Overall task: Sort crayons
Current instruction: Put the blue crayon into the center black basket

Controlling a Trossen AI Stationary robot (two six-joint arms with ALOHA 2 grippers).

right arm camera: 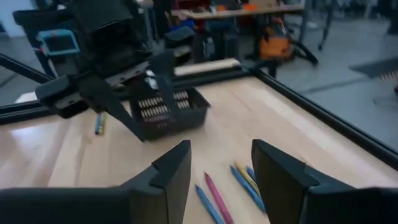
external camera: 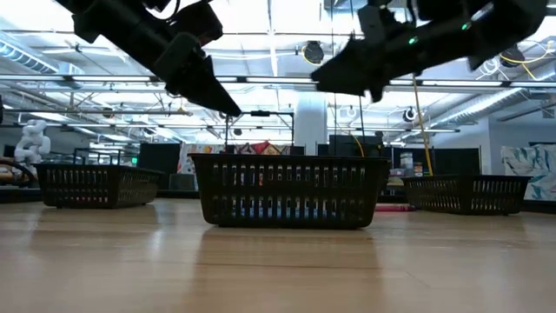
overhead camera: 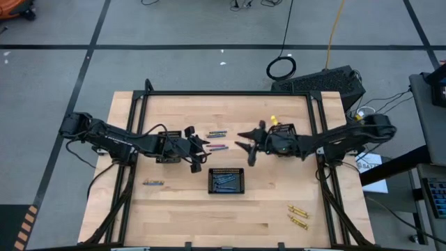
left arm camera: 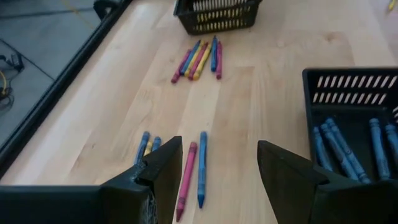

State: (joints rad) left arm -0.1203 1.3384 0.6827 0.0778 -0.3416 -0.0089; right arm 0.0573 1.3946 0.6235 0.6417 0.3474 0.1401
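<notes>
Two dark arms; angular black fingers (left arm camera: 165,177)

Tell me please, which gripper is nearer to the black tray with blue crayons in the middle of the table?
Left. The left gripper hangs just beside the black tray, off its corner. The right gripper is somewhat farther, above the table toward the far side.

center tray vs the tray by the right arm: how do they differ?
The center tray holds blue crayons. The center tray stands clear of both arms near the table's middle; the other is partly covered by the right arm. Both are small black slotted trays.
</notes>
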